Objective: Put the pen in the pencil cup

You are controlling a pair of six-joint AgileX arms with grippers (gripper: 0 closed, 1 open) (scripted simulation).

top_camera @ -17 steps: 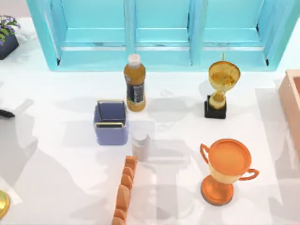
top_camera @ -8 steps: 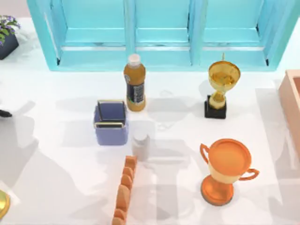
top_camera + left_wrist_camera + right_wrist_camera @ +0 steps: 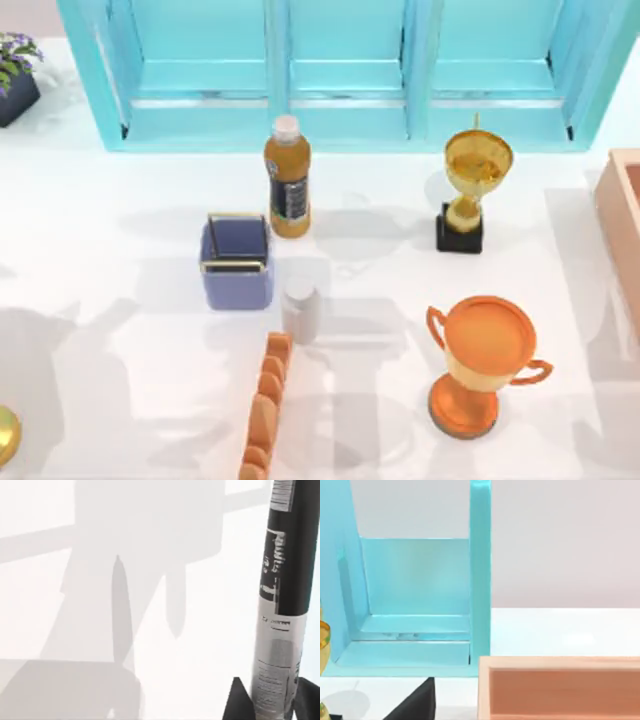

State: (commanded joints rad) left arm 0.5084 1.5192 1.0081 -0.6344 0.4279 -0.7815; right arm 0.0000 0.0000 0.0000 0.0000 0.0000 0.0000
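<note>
White tabletop (image 3: pixel 130 300): your pencil cup (image 3: pixel 237 262) stands left of centre beside the juice bottle (image 3: pixel 287 177). Your left gripper (image 3: pixel 265 702) is clamped on the pen (image 3: pixel 282 600), held above the table.

From overhead, my top camera is looking straight down on the white table (image 3: pixel 120 300). My left wrist camera is pressing close to a black-and-silver cylinder (image 3: pixel 280 610) above bare tabletop. My right wrist camera is facing the turquoise shelf (image 3: pixel 415 605) and peach box (image 3: pixel 560 687), both shared with the overhead view.
</note>
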